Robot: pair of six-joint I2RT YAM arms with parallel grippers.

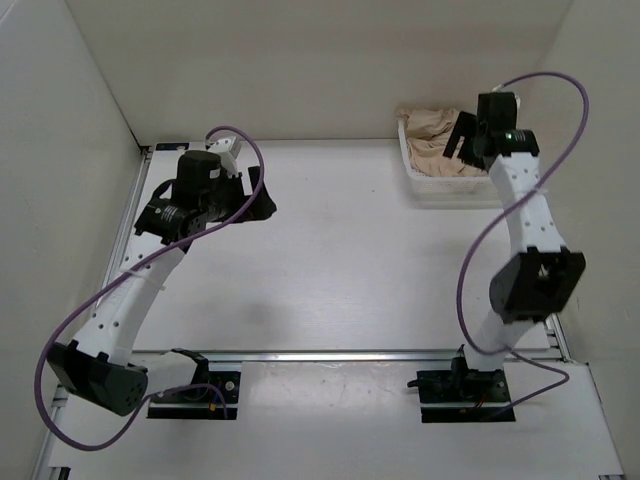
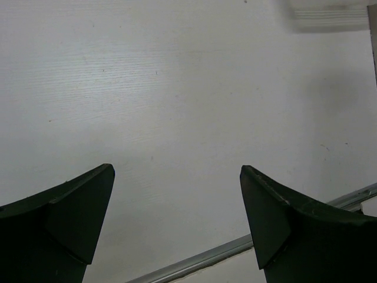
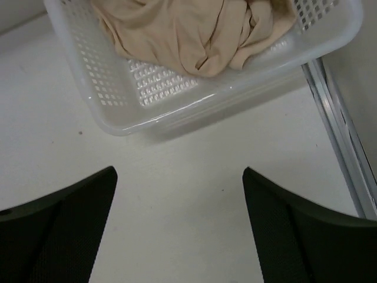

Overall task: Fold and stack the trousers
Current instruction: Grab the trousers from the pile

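Jaws apart and empty, my left gripper (image 2: 177,171) hovers over the white table (image 2: 177,88), with nothing of the job beneath or ahead of it. Off to its right, my right gripper (image 3: 179,171) likewise stands spread wide and holds nothing, poised just short of the white mesh basket (image 3: 118,88); ahead of its fingertips the beige trousers (image 3: 194,29) lie crumpled in a heap inside that basket, unfolded. By my reading the work has barely begun: the trousers have yet to be lifted out, spread flat on the table, folded and stacked, and a reach into the basket looks like the first call.
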